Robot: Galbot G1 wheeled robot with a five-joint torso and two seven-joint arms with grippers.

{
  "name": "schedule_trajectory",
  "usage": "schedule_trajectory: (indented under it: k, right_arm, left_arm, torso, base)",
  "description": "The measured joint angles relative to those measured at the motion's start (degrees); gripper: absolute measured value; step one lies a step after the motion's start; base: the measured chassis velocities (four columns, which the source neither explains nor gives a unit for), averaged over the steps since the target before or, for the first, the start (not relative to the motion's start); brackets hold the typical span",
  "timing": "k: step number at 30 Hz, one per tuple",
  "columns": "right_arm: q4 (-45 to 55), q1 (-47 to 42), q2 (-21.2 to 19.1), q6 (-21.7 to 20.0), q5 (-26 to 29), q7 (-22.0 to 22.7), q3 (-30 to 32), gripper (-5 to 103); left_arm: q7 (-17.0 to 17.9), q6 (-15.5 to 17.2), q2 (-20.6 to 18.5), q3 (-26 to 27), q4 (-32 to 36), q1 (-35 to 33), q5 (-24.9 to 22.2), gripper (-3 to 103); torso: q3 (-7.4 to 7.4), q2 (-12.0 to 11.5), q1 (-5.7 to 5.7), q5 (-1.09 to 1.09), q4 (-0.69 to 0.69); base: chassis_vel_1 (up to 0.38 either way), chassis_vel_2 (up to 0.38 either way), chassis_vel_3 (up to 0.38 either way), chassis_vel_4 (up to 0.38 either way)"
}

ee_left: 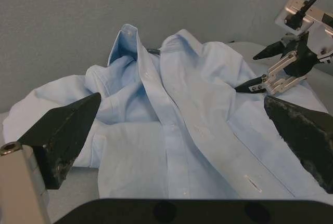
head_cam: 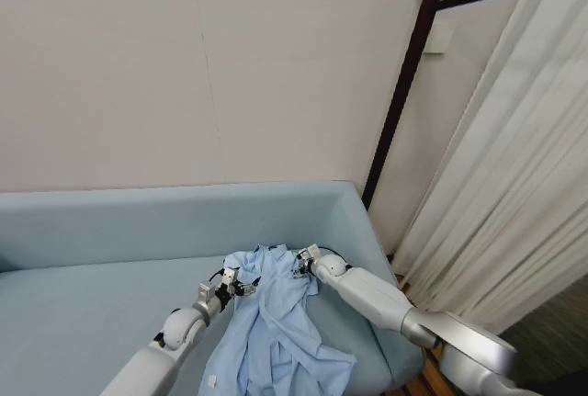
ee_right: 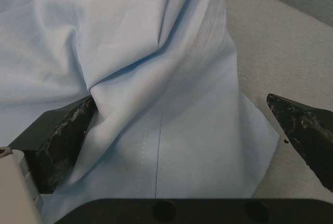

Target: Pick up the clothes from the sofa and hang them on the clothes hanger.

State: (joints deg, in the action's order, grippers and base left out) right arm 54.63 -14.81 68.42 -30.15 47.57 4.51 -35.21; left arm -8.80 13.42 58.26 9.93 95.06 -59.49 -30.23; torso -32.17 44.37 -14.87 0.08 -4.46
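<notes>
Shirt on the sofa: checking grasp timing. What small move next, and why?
Probably shut the right tool on the shirt: its fingers stand open with a fabric fold between them. The left tool, also open, faces the collar.

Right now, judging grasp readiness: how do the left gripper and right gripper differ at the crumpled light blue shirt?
The left gripper is at the light blue shirt's left side; the right gripper at its right, nearer the blue sofa backrest. The right gripper straddles a raised fold; the left gripper, flatter cloth. Both are open.
</notes>
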Motion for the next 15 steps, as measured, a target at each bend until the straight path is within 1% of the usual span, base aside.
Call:
schedule_trajectory:
  k: [4,7,11,13,15]
  right_arm:
    - [0.4,0.1,0.66,-0.38,-0.02,-0.15,-0.44,100]
    - [-0.91,0.39,1.76,0.32,-1.39,-0.21,-0.51,100]
    - [-7.47,2.27,5.21,3.64,-4.9,-1.12,-0.4,100]
    - [-8.81,2.77,5.72,4.28,-5.73,-1.63,-0.41,100]
    - [-11.4,3.46,6.48,6.22,-8.17,-2.38,-0.58,100]
  left_arm:
    - [-0.02,-0.05,0.25,0.38,-0.31,-0.32,-0.01,100]
    - [-0.03,-0.11,0.44,0.38,-0.41,-0.32,0.01,100]
    - [-0.03,-0.15,0.58,0.2,-0.33,-0.24,0.02,100]
    - [-0.04,-0.17,0.6,0.18,-0.32,-0.24,0.02,100]
    - [-0.08,-0.2,0.67,0.15,-0.31,-0.24,0.02,100]
  torso:
    - [0.01,0.0,0.0,0.0,0.0]
    - [0.01,0.01,0.01,-0.01,0.0]
    - [0.0,0.01,0.0,0.0,0.01]
    - [0.0,0.0,0.0,0.0,0.01]
    - [0.0,0.0,0.0,0.0,0.01]
  base:
    - [0.0,0.0,0.0,0.0]
    - [0.0,0.0,0.0,0.0]
    - [0.0,0.0,0.0,0.0]
    - [0.0,0.0,0.0,0.0]
    - [0.0,0.0,0.0,0.0]
